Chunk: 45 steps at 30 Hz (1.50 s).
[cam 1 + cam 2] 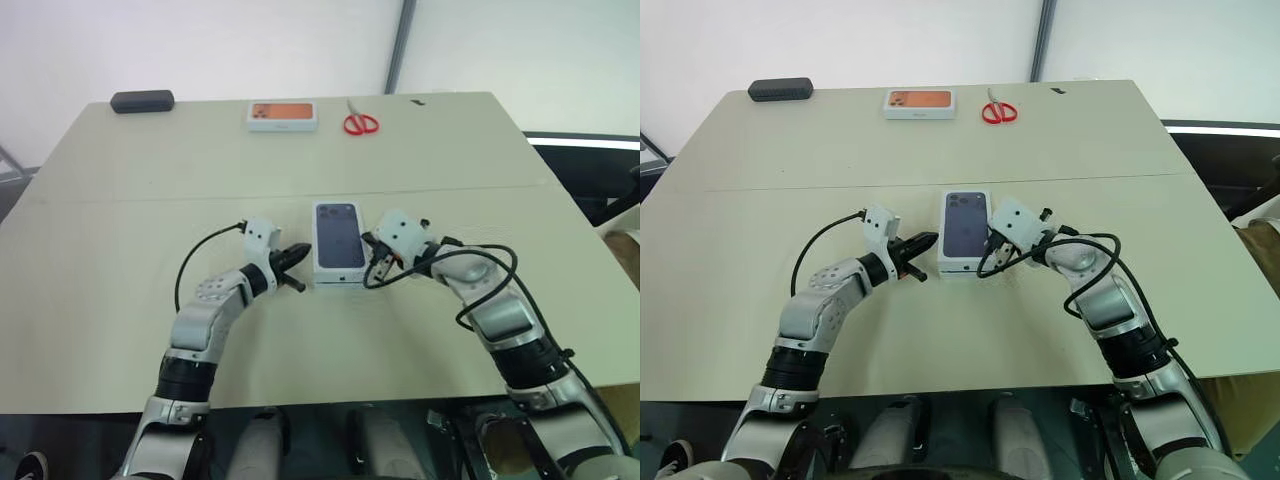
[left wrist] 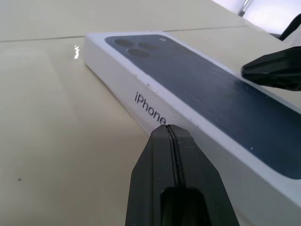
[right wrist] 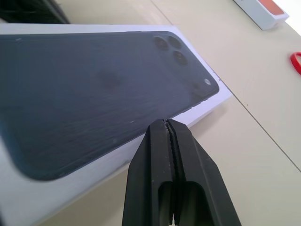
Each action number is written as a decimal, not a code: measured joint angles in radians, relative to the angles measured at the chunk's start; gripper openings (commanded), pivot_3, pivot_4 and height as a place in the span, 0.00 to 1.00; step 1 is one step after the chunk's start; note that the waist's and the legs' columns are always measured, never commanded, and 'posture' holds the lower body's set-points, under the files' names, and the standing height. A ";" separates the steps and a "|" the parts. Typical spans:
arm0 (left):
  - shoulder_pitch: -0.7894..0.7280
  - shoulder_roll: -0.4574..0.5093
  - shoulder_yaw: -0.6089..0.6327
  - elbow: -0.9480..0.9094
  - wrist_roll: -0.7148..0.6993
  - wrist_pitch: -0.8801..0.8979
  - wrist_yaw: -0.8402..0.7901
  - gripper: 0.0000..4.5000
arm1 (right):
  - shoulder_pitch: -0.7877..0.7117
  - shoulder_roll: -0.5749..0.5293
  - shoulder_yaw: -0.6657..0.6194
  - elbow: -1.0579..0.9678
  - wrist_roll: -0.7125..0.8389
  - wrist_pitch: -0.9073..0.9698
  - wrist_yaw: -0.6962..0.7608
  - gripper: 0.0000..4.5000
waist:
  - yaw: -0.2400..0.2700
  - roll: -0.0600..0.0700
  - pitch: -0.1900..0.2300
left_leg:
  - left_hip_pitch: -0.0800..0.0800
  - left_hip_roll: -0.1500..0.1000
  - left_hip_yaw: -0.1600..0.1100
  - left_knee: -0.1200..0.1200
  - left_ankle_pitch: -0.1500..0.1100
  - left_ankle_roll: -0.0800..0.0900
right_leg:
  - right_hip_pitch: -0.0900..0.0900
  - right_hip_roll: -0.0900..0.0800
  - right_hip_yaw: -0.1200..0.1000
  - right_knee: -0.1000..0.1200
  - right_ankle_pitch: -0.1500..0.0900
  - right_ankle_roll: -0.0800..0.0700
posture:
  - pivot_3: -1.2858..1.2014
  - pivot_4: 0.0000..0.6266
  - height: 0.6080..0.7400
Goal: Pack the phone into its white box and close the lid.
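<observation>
**White box closed on the table, both grippers shut beside it**

White cardboard shows at the middle of the beige table (image 1: 120, 300): the white box (image 1: 339, 274) lies flat with the lid (image 1: 338, 238) seated on it, its printed dark blue phone facing up. The left gripper (image 1: 298, 270) sits just off the box's left side, jaws pressed together and holding nothing. The right gripper (image 1: 372, 262) is at the box's right edge, fingers likewise closed and empty. Along the far edge lie an orange-printed phone box (image 1: 283, 114), red scissors (image 1: 360, 122) and a dark case (image 1: 142, 101).
</observation>
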 measured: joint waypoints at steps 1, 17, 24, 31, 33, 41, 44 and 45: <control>0.006 0.002 0.000 -0.001 -0.001 0.000 -0.001 0.00 | 0.004 -0.004 0.001 -0.006 -0.002 -0.002 0.002 0.01 | 0.000 0.000 0.000 | 0.000 0.000 0.000 0.000 0.000 0.000 | 0.000 0.000 0.000 0.000 0.000 0.000 | 0.52 0.24 1.00; -0.081 -0.011 0.020 0.128 0.018 -0.068 0.051 0.00 | -0.065 0.006 0.006 0.179 -0.086 -0.055 -0.058 0.01 | 0.001 0.000 0.000 | 0.001 0.000 0.000 0.001 0.000 0.000 | 0.002 0.000 0.000 0.000 0.000 0.000 | 0.52 0.24 1.00; -0.142 -0.047 0.011 0.253 0.060 -0.144 0.068 0.00 | -0.102 0.057 0.012 0.267 -0.118 -0.081 -0.099 0.01 | 0.002 0.000 0.000 | 0.001 0.000 0.000 0.001 0.000 0.000 | 0.002 0.000 0.000 0.000 0.000 0.000 | 0.52 0.24 1.00; -0.203 -0.075 0.008 0.351 0.091 -0.208 0.068 0.00 | -0.133 0.101 0.019 0.324 -0.141 -0.094 -0.122 0.01 | 0.000 0.000 0.000 | 0.001 0.000 0.000 0.001 0.000 0.000 | 0.002 0.000 0.000 0.000 0.000 0.000 | 0.52 0.24 1.00; -0.209 -0.077 0.008 0.365 0.092 -0.218 0.064 0.00 | -0.136 0.106 0.018 0.329 -0.148 -0.099 -0.123 0.01 | -0.001 0.000 0.000 | 0.001 0.000 0.000 0.001 0.000 0.000 | 0.002 0.000 0.000 0.000 0.000 0.000 | 0.52 0.24 1.00; -0.195 -0.078 0.001 0.339 0.112 -0.226 0.053 0.00 | -0.128 0.107 0.010 0.322 -0.151 -0.101 -0.120 0.01 | -0.001 0.000 0.000 | 0.001 0.000 0.000 0.001 0.000 0.000 | 0.002 0.000 0.000 0.000 0.000 0.000 | 0.52 0.24 1.00; -0.172 -0.078 -0.002 0.306 0.112 -0.224 0.046 0.00 | -0.108 0.106 0.001 0.291 -0.151 -0.101 -0.120 0.01 | 0.000 0.000 0.000 | 0.001 0.000 0.000 0.001 0.000 0.000 | 0.002 0.000 0.000 0.000 0.000 0.000 | 0.52 0.24 1.00; -0.166 -0.078 -0.002 0.295 0.112 -0.221 0.045 0.00 | -0.102 0.106 -0.002 0.279 -0.151 -0.098 -0.120 0.01 | 0.000 0.000 0.000 | 0.001 0.000 0.000 0.001 0.000 0.000 | 0.002 0.000 0.000 0.000 0.000 0.000 | 0.52 0.24 1.00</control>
